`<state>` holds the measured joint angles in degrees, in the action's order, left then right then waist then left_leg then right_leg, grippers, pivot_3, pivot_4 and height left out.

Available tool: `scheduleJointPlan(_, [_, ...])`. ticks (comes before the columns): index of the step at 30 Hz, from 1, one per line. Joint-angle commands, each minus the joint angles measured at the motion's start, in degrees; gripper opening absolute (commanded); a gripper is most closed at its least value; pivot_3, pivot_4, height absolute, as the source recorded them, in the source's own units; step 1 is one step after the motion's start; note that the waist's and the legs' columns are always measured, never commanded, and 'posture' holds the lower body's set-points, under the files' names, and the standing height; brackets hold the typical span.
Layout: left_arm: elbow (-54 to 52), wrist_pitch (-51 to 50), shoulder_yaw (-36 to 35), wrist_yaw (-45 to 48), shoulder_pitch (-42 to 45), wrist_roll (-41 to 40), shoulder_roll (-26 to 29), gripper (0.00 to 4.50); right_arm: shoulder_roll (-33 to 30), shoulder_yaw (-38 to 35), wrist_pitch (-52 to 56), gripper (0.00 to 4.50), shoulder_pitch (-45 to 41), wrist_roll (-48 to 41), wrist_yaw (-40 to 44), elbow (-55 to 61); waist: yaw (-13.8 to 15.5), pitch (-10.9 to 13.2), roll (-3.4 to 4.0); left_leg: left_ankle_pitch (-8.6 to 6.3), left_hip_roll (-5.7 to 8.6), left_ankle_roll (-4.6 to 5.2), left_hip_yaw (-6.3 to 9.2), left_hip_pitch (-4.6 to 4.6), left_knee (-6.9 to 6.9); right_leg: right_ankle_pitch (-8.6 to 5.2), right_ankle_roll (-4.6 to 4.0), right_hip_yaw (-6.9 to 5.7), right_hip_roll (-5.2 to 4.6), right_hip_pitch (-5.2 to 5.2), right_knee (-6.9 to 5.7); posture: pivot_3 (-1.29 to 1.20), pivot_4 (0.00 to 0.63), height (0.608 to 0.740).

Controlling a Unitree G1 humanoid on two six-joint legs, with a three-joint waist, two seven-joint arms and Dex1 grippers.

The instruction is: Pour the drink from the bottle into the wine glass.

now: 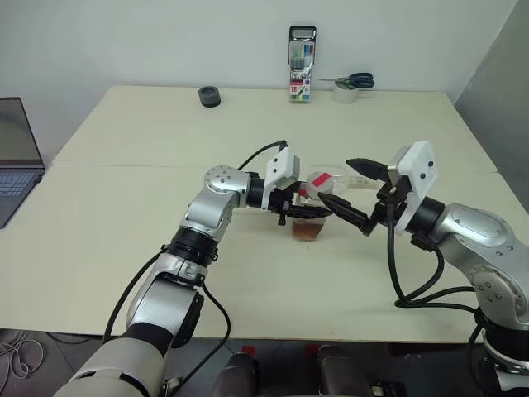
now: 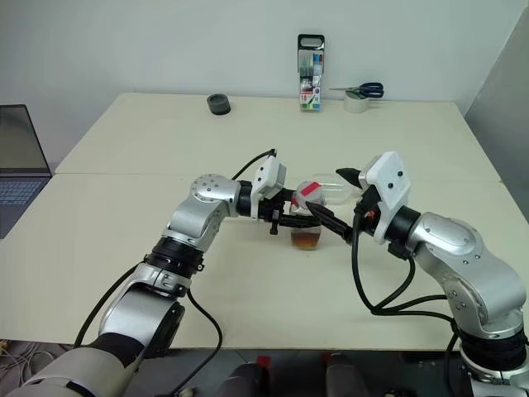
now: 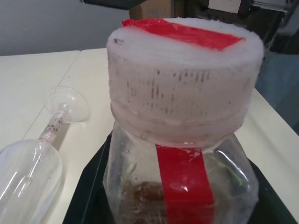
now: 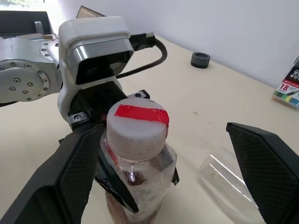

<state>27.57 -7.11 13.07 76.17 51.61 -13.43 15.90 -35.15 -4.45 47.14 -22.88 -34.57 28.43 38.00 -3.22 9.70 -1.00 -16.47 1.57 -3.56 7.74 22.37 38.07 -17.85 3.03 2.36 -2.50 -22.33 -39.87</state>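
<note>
**Cap On, Glass Down**

Left gripper point(image 4: 117, 186) is clamped on the upright bottle point(image 4: 138, 186); right gripper point(image 4: 163, 172) stands wide apart, empty, straddling its cap point(image 4: 137, 126). Glass point(image 3: 28, 172) lies toppled beside the bottle. Pouring now risks spillage: cap unremoved, glass not upright.

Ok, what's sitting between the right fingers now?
The bottle, its taped white cap up, stands between the open right fingers, with the wine glass lying on its side beside it, per the right wrist view.
</note>
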Motion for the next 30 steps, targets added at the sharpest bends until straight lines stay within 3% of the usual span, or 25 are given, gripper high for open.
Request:
scheduleJointPlan(1, [-2.5, 0.3, -1.3, 0.2, 0.5, -1.2, 0.1, 1.76, -0.6, -2.0, 0.4, 4.50, 0.1, -1.6, -0.3, 2.9, 0.0, 0.0, 0.00, 0.00, 0.00, 0.00, 0.00, 0.00, 0.00, 0.00, 0.00, 0.00, 0.00, 0.00, 0.00, 0.00, 0.150, 0.740])
scheduleJointPlan(6, [-2.3, 0.4, -1.4, 0.1, 0.7, -1.2, 0.0, 1.76, 1.3, -0.1, 2.8, 4.50, -0.8, -4.0, -3.2, 6.2, 0.0, 0.0, 0.00, 0.00, -0.02, 0.00, 0.02, 0.00, 0.00, 0.00, 0.00, 0.00, 0.00, 0.00, 0.00, 0.00, 0.150, 0.740])
scheduleJointPlan(15, [-2.2, 0.5, -1.2, 0.1, 0.7, -1.2, -0.3, 1.76, 8.7, 7.4, -2.0, 4.50, -1.8, 8.7, -14.1, 4.8, 0.0, 0.0, 0.00, 0.01, -0.01, -0.03, 0.04, 0.00, 0.00, 0.00, 0.00, 0.01, 0.03, 0.00, 0.00, 0.00, 0.150, 0.740])
scheduleJointPlan(30, [-1.8, 0.8, -1.2, 0.3, 0.7, -1.0, 0.0, 1.76, 9.8, 7.0, -0.8, 4.50, 0.7, 9.1, -12.5, 7.5, 0.0, 0.0, 0.00, 0.01, 0.01, -0.02, 0.04, 0.00, -0.01, 0.00, 0.00, 0.01, 0.04, -0.01, -0.01, 0.00, 0.150, 0.740])
